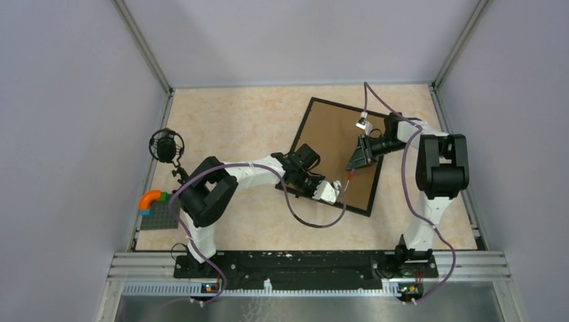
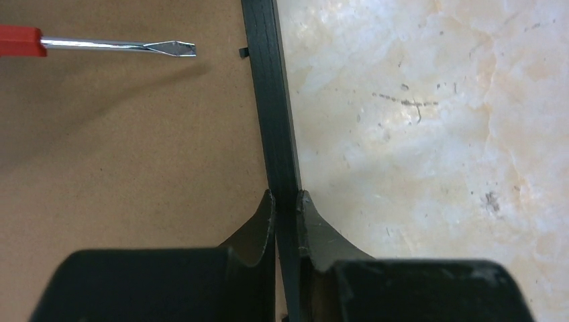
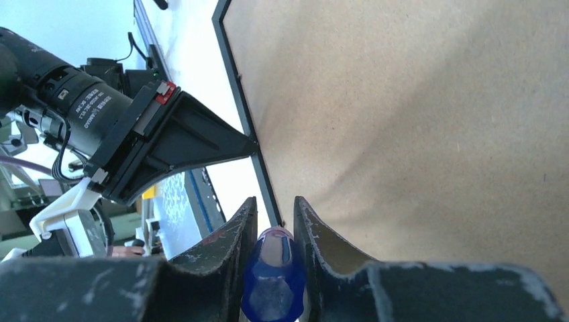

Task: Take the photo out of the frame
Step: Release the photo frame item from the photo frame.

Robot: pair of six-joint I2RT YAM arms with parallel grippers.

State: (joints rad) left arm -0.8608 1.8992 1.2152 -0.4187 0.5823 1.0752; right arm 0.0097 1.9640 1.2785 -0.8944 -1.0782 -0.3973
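Observation:
The frame point(image 1: 302, 124) lies face down on the table, its brown board back point(image 1: 335, 134) facing up. The photo is hidden under the board. My left gripper point(image 1: 318, 196) is shut on the frame's near rail; in the left wrist view its jaws point(image 2: 286, 196) pinch the black rail point(image 2: 268, 94). My right gripper point(image 1: 353, 166) is over the board, shut on a screwdriver point(image 1: 349, 176) by its blue handle point(image 3: 274, 275). The flat tip point(image 2: 171, 47) hovers over the board point(image 2: 121, 154), close to the rail. The right wrist view shows the left gripper point(image 3: 251, 144) on the frame edge point(image 3: 235, 74).
A black round device on a stand point(image 1: 166, 145) is at the table's left edge. A grey baseplate with coloured blocks point(image 1: 158, 211) lies at the near left. Grey walls close in the marbled table point(image 1: 235, 121) on three sides. Purple cables point(image 1: 315, 221) hang off both arms.

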